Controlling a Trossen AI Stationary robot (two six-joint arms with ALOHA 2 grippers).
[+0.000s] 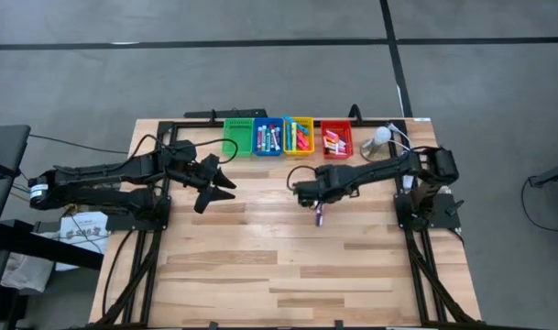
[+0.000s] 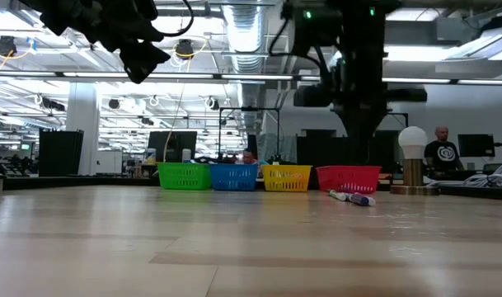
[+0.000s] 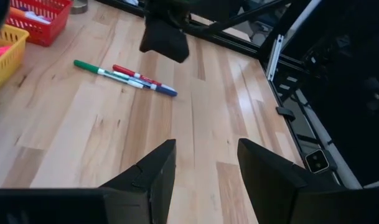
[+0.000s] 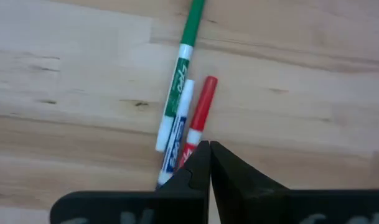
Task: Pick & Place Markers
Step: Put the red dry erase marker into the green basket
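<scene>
Three markers lie side by side on the wooden table: a green one (image 4: 180, 74), a blue one (image 4: 177, 140) and a red one (image 4: 201, 112). The left wrist view shows them as a small bunch (image 3: 124, 76), and the low view shows them in front of the red bin (image 2: 354, 197). My right gripper (image 4: 208, 152) is shut. It points down, just above the markers' near ends (image 2: 364, 136), and touches nothing. My left gripper (image 3: 205, 168) stands open above the table's left part (image 1: 225, 186), away from the markers.
Four small bins stand in a row at the table's far edge: green (image 1: 237, 137), blue (image 1: 268, 137), yellow (image 1: 299, 136) and red (image 1: 336, 139). The blue, yellow and red ones hold markers. A white ball-shaped lamp (image 1: 381, 137) stands right of them. Bare wood lies toward the near edge.
</scene>
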